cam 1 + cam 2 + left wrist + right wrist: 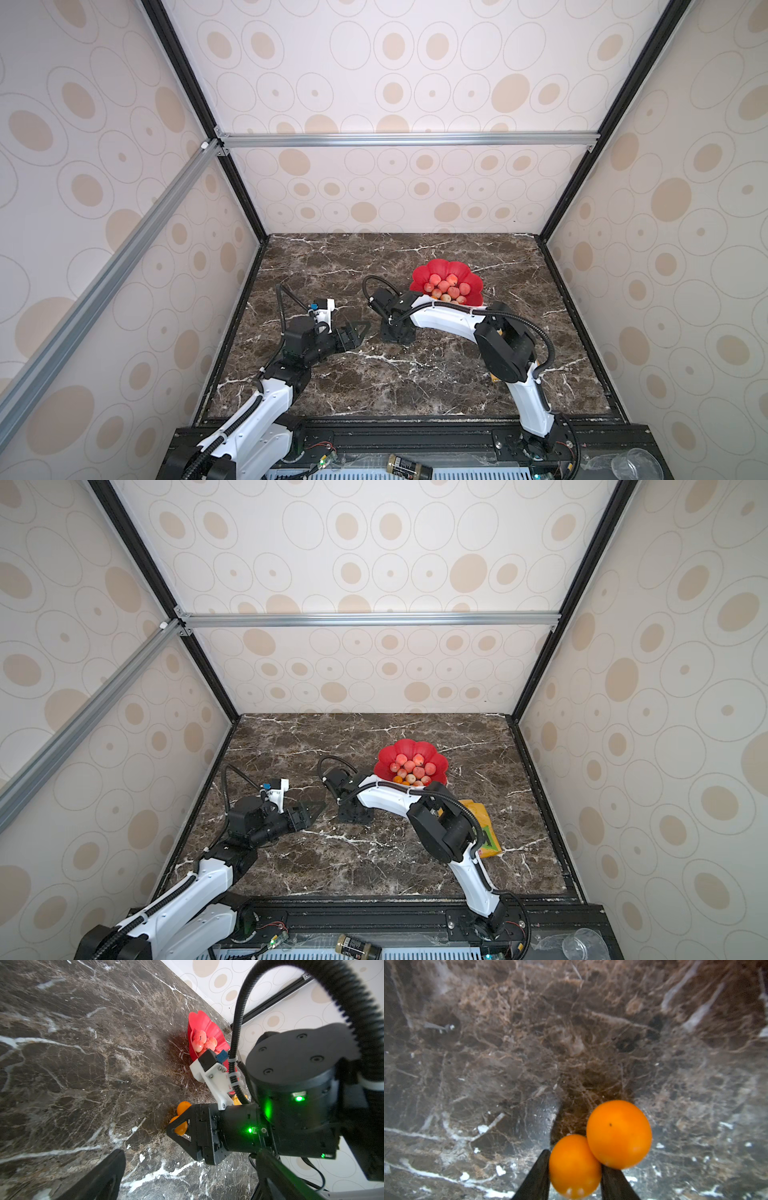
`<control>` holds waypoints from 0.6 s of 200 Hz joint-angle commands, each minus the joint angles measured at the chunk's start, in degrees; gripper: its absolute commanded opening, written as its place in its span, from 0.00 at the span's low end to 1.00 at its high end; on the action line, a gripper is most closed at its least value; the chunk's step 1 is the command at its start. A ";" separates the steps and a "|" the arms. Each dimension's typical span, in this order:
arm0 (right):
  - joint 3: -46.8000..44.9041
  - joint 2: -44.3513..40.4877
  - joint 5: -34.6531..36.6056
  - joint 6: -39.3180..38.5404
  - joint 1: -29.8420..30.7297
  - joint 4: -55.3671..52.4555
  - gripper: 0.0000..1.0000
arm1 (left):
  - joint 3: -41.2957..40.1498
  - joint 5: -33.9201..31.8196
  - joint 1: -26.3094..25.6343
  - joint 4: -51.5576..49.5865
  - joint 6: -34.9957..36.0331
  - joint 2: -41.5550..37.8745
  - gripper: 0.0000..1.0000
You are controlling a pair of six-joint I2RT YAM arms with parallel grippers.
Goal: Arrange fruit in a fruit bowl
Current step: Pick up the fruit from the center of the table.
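Bright, even light; right wrist view seems softly blurred.

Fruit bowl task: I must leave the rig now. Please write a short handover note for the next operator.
Left gripper: open, empty, over the marble tabletop.
Right gripper: down at the tabletop, fingers against both sides of a tangerine; a second tangerine touches it.
Done: peaches and at least one small orange fruit lie in the red fruit bowl.
Left: carry these two tangerines to the bowl. The right arm may hide more fruit, so check there.
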 commanded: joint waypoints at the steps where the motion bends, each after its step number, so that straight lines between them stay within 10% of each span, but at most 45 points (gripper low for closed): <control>1: 0.76 1.04 0.30 0.45 -0.12 -1.20 0.38 | 1.07 0.54 0.64 1.06 0.53 -0.54 0.99; 120: -0.76 -0.23 0.03 0.21 -0.10 -0.96 0.34 | 1.42 -0.07 0.55 -0.89 1.01 -0.74 0.99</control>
